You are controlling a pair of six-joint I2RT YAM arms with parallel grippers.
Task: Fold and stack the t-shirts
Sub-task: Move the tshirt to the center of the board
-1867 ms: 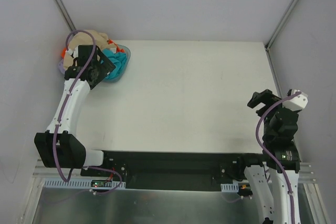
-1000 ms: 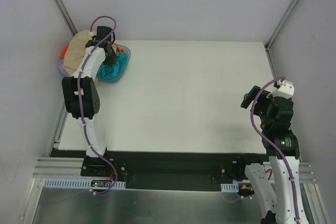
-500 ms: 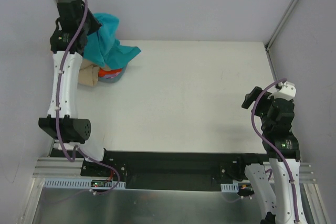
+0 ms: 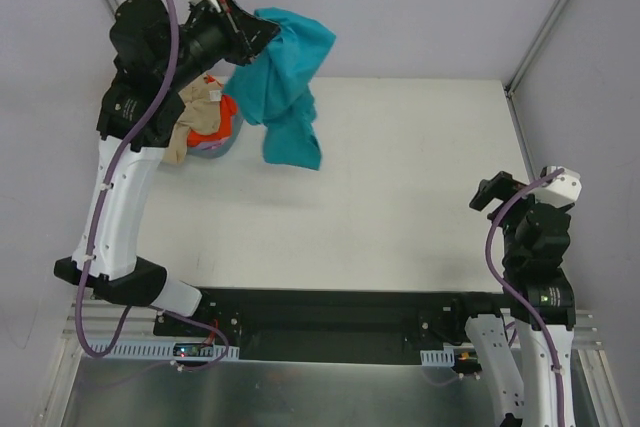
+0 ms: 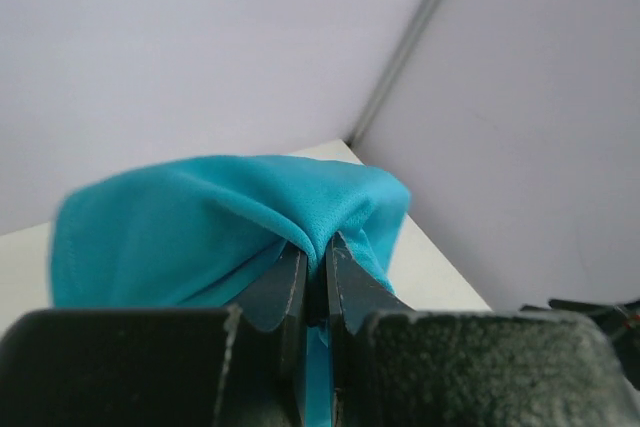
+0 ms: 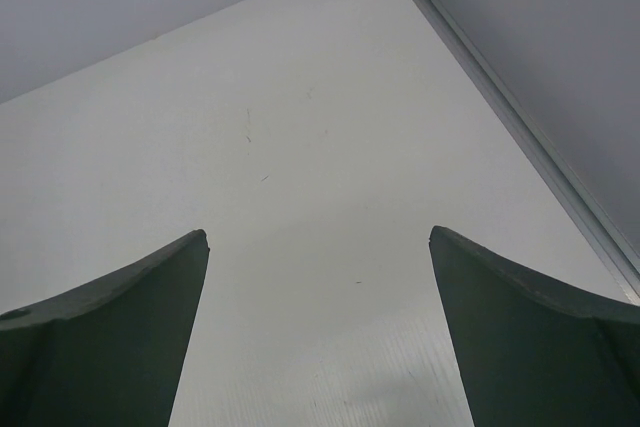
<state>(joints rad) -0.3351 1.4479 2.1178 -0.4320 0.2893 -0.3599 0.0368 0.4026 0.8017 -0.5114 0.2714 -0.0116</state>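
My left gripper (image 4: 262,33) is raised high over the table's back left and is shut on a bunched fold of the teal-blue t-shirt (image 4: 285,87). The shirt hangs down from it in the air. In the left wrist view the teal-blue t-shirt (image 5: 210,237) is pinched between my left gripper (image 5: 316,247). The beige t-shirt (image 4: 190,117) and the orange t-shirt (image 4: 217,123) lie heaped in the basket (image 4: 212,150). My right gripper (image 4: 488,191) stands open at the right side, and in its wrist view my right gripper (image 6: 318,237) has only bare table between its fingers.
The white table (image 4: 380,187) is walled by grey panels at the back and sides, with metal corner rails (image 4: 550,22). The table's right edge rail (image 6: 520,127) runs close beside the right gripper. The arm bases sit at the near edge.
The left arm has lifted the teal shirt out of the basket and swung it up and to the right. The right arm has shifted slightly, still open.
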